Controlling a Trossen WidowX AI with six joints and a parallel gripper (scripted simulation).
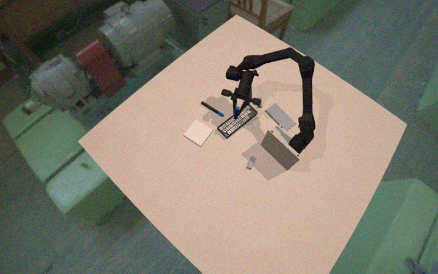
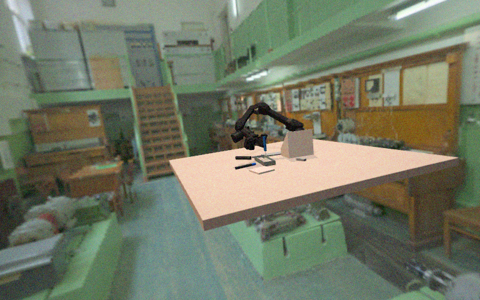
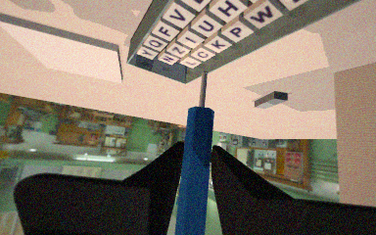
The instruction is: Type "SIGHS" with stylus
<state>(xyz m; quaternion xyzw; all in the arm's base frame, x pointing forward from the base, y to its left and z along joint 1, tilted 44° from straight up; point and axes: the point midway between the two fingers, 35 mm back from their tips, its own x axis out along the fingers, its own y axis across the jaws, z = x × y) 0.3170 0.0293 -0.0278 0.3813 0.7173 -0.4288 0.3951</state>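
Blue stylus (image 3: 195, 166) clamped between the two black fingers of the claw (image 3: 196, 162), centre-bottom of the wrist view, shaft rising straight up the frame. Thin grey tip reaching the near edge of the keyboard (image 3: 215, 29) at upper centre, but held in the air above the keys. Black marker (image 1: 211, 108) left of the keyboard on the table (image 1: 193, 200).

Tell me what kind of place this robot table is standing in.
Probably an old industrial workshop or machine hall: green metal machine bases stand under the pale pink table, a wooden staircase climbs to a mezzanine, and posters line the orange wall panels.
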